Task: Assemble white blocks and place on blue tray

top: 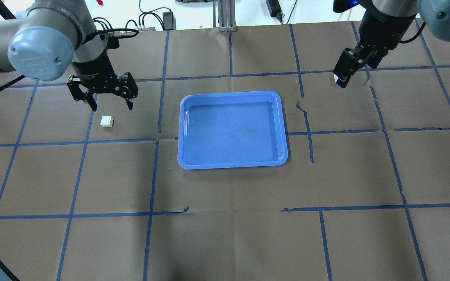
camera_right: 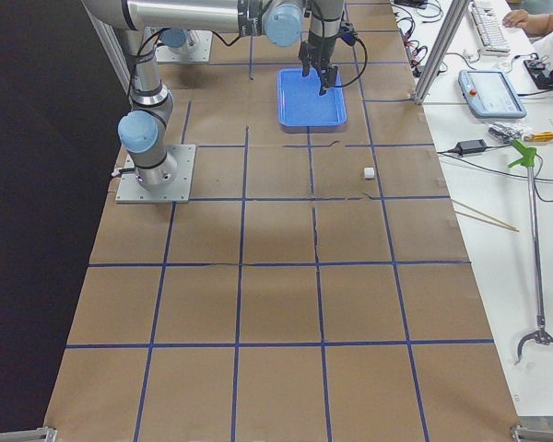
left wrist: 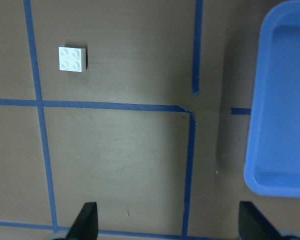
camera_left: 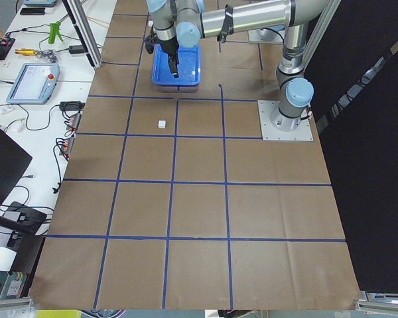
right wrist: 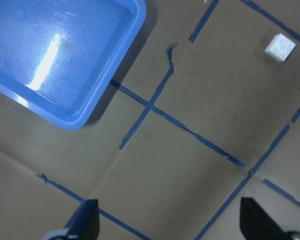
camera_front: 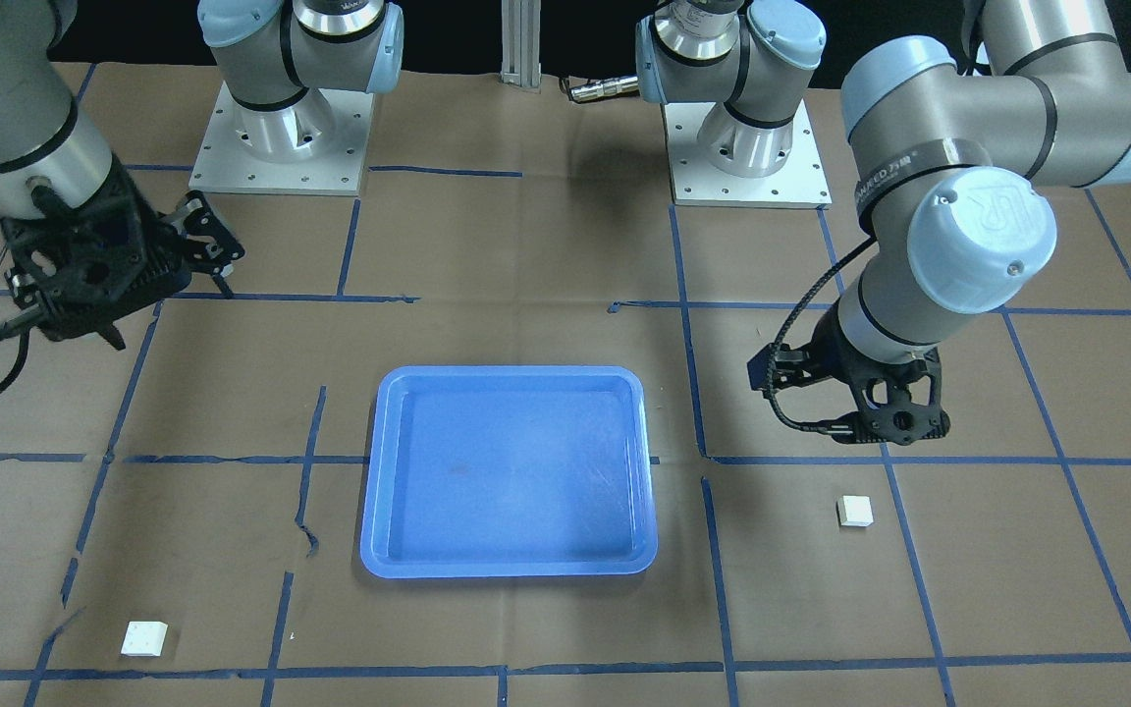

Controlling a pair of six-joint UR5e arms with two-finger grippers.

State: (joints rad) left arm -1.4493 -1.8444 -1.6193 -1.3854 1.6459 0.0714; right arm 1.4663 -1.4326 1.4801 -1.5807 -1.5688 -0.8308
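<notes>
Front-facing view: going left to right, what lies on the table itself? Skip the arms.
White block → blue tray → second white block.

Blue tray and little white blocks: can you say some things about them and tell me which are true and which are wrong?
1. The blue tray has nothing in it. True.
2. The two white blocks are stuck together. False: one block lies on the table on one side of the tray, and the other block lies on the other side.
3. The left hand is holding a block. False: it is open and empty, with a block on the table close by.
4. The right hand is open. True.
</notes>
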